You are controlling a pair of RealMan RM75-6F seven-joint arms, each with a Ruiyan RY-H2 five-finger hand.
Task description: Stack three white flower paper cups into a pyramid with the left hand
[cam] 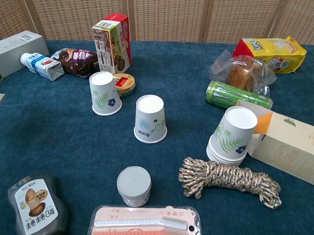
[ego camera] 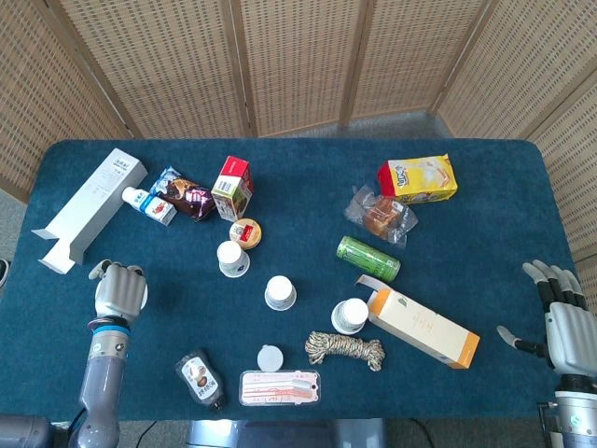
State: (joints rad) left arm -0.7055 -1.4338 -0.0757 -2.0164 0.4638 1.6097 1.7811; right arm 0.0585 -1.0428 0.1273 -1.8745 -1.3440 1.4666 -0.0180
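Paper cups on the blue table

Two upturned flower cups [ego camera: 233, 259] [ego camera: 280, 292] stand mid-table; a stack of cups [ego camera: 350, 315] touches the orange-ended box [ego camera: 422, 327]. Left hand [ego camera: 119, 290] near the left edge, holding a paper cup. Right hand [ego camera: 564, 322] spread at the right edge.

Head view overhead, far; chest view low, near; both share table [ego camera: 298, 168].

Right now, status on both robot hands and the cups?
Left robot hand holding a paper cup. Right robot hand open. Near cup, far cup inverted, apart. Gap between clear.
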